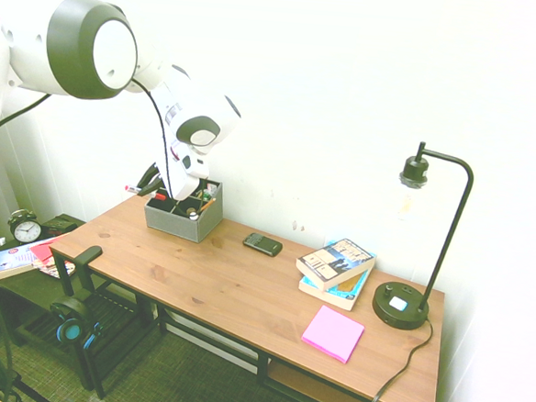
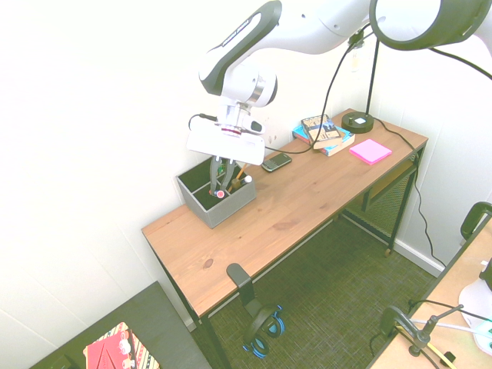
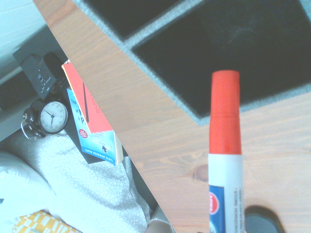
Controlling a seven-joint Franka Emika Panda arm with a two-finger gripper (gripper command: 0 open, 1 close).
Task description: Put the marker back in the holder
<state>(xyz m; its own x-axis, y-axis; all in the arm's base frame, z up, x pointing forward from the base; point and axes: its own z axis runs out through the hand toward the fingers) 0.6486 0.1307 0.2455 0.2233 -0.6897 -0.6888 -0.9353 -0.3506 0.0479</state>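
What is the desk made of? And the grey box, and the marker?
The desk looks like wood: brown top with grain lines and knots, on dark legs, probably metal. The grey box looks like felt or fabric, since its rim seems fuzzy in the wrist view. The marker looks like smooth plastic, slightly shiny.

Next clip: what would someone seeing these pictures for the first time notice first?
The white arm's gripper hangs over the grey holder at the desk's wall-side end, shut on the marker, red cap pointing sideways. Further along the wooden desk lie a black phone, stacked books, a pink pad and a black lamp.
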